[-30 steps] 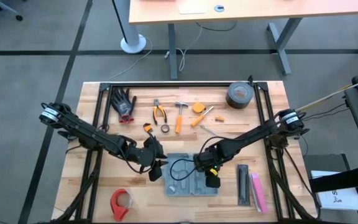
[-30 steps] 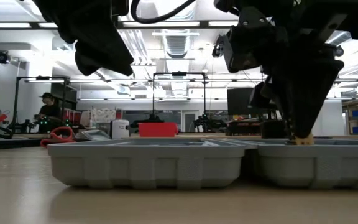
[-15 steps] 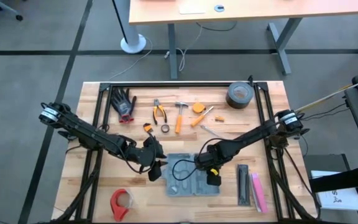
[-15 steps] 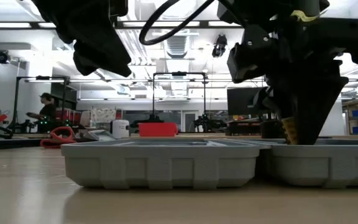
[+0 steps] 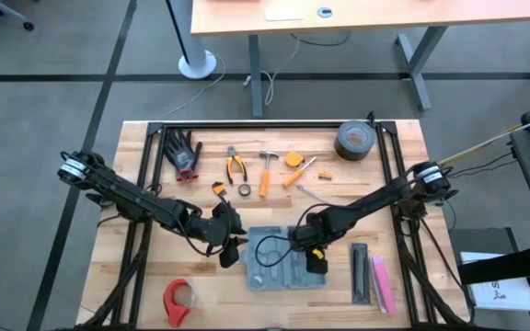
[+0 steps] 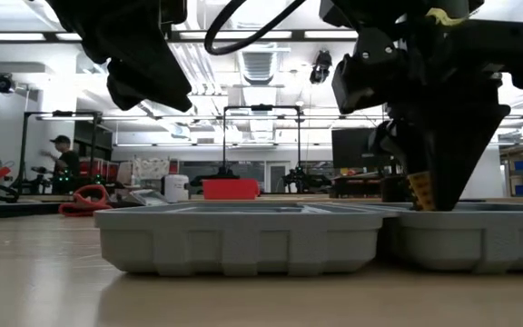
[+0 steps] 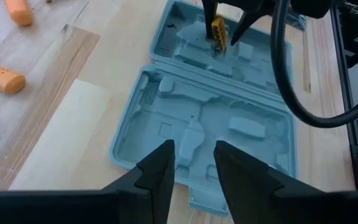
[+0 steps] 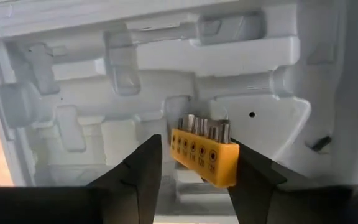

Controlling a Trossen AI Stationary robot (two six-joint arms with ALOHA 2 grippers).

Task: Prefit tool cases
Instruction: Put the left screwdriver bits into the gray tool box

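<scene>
Yellow plastic bit holder [image 8: 204, 157] with a row of metal bits stands between the parted fingers of the right gripper [image 8: 194, 163], inside the open blue-grey moulded plastic tool case [image 5: 283, 258] at the wooden table's [image 5: 145, 179] near-centre. Left gripper [image 7: 191, 165], fingers apart and empty, hovers beside the case's left edge.

You see the open blue-grey moulded plastic case [image 6: 243, 238] flat on the table (two halves side by side), the right gripper [image 6: 434, 195] lowered into its right half.
</scene>
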